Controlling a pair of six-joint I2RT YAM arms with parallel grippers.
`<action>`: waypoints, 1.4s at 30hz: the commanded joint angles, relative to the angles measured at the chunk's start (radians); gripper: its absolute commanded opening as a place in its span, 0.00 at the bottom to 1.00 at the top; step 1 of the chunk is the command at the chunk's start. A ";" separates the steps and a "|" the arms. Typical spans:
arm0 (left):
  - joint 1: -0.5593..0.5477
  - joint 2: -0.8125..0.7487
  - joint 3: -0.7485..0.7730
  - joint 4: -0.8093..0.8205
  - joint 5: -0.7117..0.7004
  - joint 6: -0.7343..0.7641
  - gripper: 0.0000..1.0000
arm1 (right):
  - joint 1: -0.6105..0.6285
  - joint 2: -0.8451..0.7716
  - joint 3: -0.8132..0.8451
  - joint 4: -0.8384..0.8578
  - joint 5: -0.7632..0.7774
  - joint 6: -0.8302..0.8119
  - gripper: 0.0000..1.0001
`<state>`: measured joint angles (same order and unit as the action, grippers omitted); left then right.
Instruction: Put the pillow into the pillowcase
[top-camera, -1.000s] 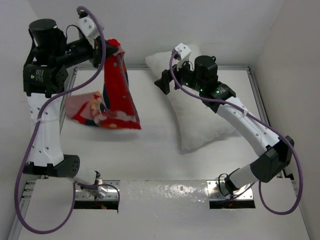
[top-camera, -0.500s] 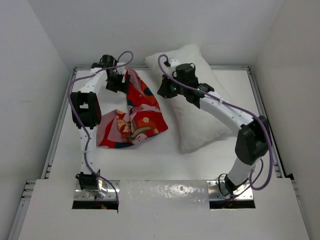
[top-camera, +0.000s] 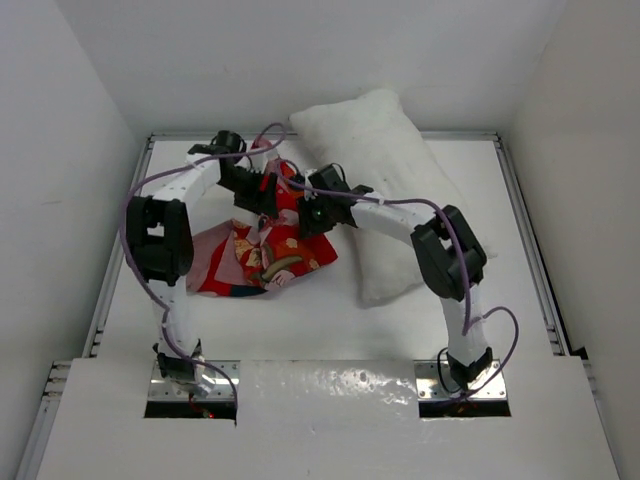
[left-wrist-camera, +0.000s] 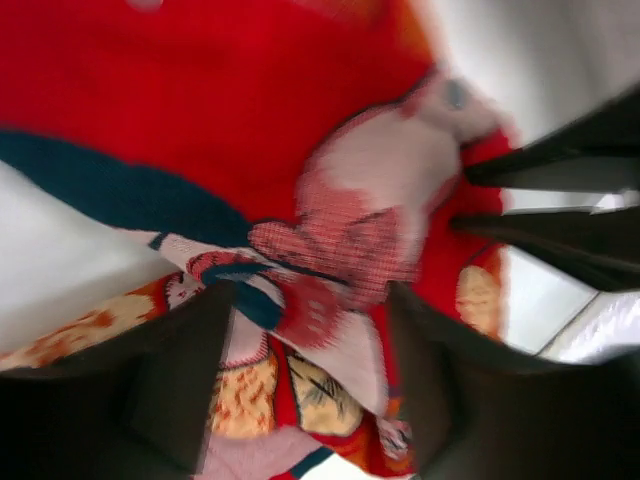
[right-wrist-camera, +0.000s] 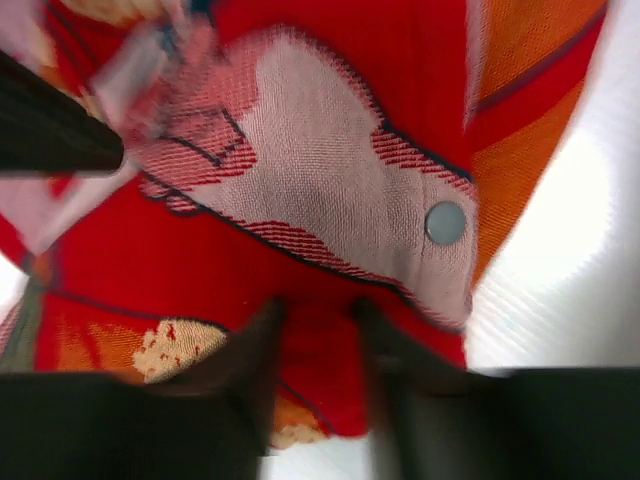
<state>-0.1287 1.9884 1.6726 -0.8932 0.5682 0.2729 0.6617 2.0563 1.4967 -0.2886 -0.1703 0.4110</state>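
Observation:
The red printed pillowcase (top-camera: 268, 248) lies crumpled on the table left of centre. The white pillow (top-camera: 385, 165) lies slanted to its right, from the back wall toward the front. My left gripper (top-camera: 264, 194) is down at the pillowcase's middle. In the left wrist view its fingers (left-wrist-camera: 180, 390) stand apart, open, with folds of the pillowcase (left-wrist-camera: 330, 230) between them. My right gripper (top-camera: 309, 214) has reached across from the pillow side. In the right wrist view the right gripper (right-wrist-camera: 318, 310) is closing on a red fold of the pillowcase (right-wrist-camera: 300, 170), below a grey snap button (right-wrist-camera: 445, 222).
White walls close in the table at the back and both sides, with metal rails (top-camera: 118, 270) along the left and right edges. Purple cables (top-camera: 150, 185) loop over both arms. The two grippers are very near each other above the pillowcase.
The left arm brought the pillowcase down from the air onto the table and its jaws opened. The right gripper left the pillow, moved left to the pillowcase and began closing on it.

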 joint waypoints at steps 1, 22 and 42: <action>0.021 0.073 -0.069 0.036 0.036 -0.020 0.56 | 0.047 0.050 0.031 -0.006 -0.084 -0.012 0.24; 0.140 -0.022 0.113 -0.056 -0.212 0.259 0.51 | 0.081 -0.288 -0.315 0.405 -0.319 0.012 0.64; 0.081 0.410 0.484 0.289 -0.657 -0.152 0.55 | -0.085 0.070 -0.047 0.727 -0.215 0.454 0.06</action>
<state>-0.0429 2.3631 2.1010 -0.6712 -0.0971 0.1909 0.5835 2.1098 1.4048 0.3553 -0.3626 0.8295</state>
